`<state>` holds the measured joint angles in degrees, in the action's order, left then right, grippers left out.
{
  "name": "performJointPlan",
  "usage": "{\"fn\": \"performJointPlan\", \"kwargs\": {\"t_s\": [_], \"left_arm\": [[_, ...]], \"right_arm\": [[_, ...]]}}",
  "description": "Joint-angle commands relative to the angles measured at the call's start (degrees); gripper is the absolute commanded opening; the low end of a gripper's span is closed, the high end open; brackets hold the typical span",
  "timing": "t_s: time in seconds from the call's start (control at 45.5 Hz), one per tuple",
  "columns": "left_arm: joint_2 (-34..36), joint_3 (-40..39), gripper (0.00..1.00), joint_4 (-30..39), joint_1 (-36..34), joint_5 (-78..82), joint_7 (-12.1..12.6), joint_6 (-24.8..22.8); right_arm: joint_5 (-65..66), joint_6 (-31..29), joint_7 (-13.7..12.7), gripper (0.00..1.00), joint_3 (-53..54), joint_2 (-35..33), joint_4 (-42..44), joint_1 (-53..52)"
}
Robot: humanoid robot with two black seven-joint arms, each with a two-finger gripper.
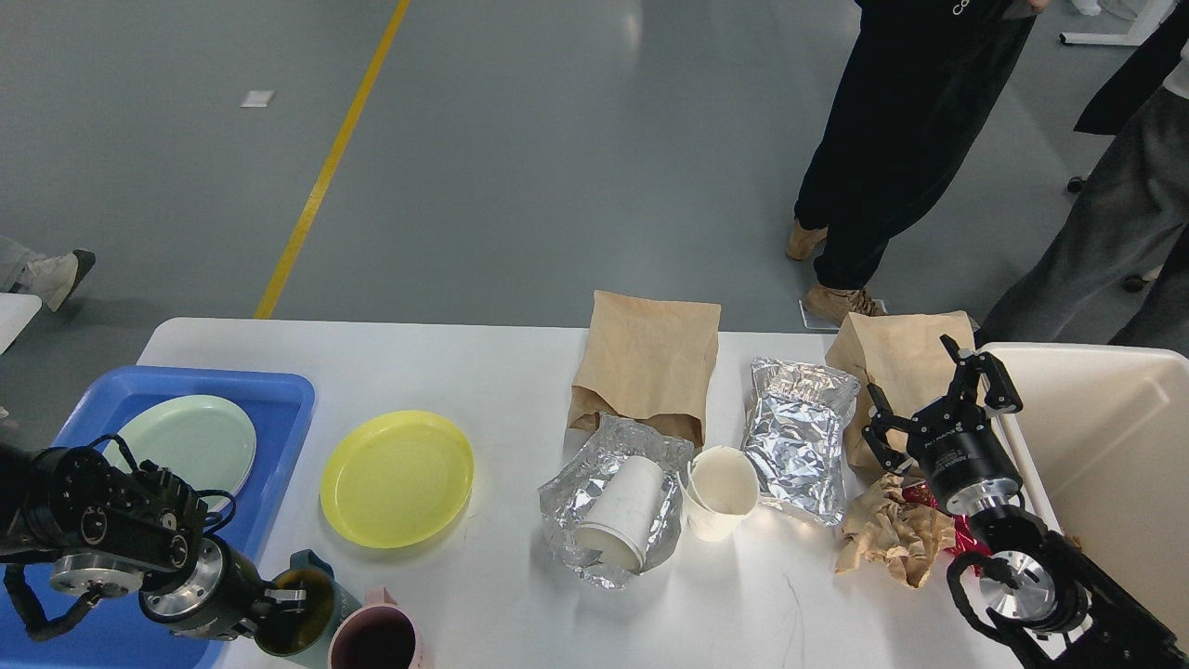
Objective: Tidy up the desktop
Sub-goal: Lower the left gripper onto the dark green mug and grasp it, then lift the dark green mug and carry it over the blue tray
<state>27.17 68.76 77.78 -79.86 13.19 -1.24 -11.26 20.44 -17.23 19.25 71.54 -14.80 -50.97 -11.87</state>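
The white desktop [502, 372] carries a yellow plate [397, 478], two brown paper bags [647, 362] [896, 358], a foil pouch [799, 437], crumpled foil holding a tipped paper cup [618, 509], an upright paper cup [720, 492] and crumpled brown paper [892, 537]. My left gripper [286, 599] is at the rim of a teal cup [307, 621] at the front left, beside a pink cup [376, 643]. Its fingers are dark and cannot be told apart. My right gripper [932, 390] is open and empty above the right bag.
A blue tray [279, 400] with a pale green plate [186, 441] stands at the left edge. A cream bin [1105, 446] stands at the right edge. A red wrapper [961, 537] lies by my right arm. Two people stand beyond the far right side of the table.
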Motion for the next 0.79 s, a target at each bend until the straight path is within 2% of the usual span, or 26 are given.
{"fn": "performJointPlan", "kwargs": {"t_s": [0.0,0.22,0.308,0.352,0.461,0.571,0.659,0.769], "left_arm": [[0.2,0.0,0.00,0.0,0.0,0.0,-0.2,-0.2],[0.6,0.5,0.00,0.2,-0.8,-0.2,-0.2,-1.0],[1.5,1.4,0.00,0.5,-4.0,-0.3,-0.7,-4.6],[1.8,2.0,0.00,0.6,-6.5,-0.2,0.0,-7.6],[1.8,5.8,0.00,0.7,-15.4,-0.3,-0.4,-16.6],[1.8,9.5,0.00,1.9,-26.0,-0.7,-0.7,-23.4],[1.8,12.3,0.00,3.7,-34.7,-0.8,-0.6,-26.9],[1.0,16.0,0.00,9.7,-46.7,-0.8,-0.5,-28.3]], "right_arm": [[-0.1,0.0,0.0,1.00,0.0,0.0,0.0,0.0],[0.0,0.0,0.0,1.00,0.0,0.0,0.0,0.0],[0.0,0.0,0.0,1.00,0.0,0.0,0.0,0.0],[0.0,0.0,0.0,1.00,0.0,0.0,0.0,0.0],[-0.1,0.0,0.0,1.00,0.0,0.0,0.0,0.0],[0.0,0.0,0.0,1.00,0.0,0.0,0.1,0.0],[-0.1,0.0,0.0,1.00,0.0,0.0,0.0,0.0],[-0.1,0.0,0.0,1.00,0.0,0.0,0.0,0.0]]}}
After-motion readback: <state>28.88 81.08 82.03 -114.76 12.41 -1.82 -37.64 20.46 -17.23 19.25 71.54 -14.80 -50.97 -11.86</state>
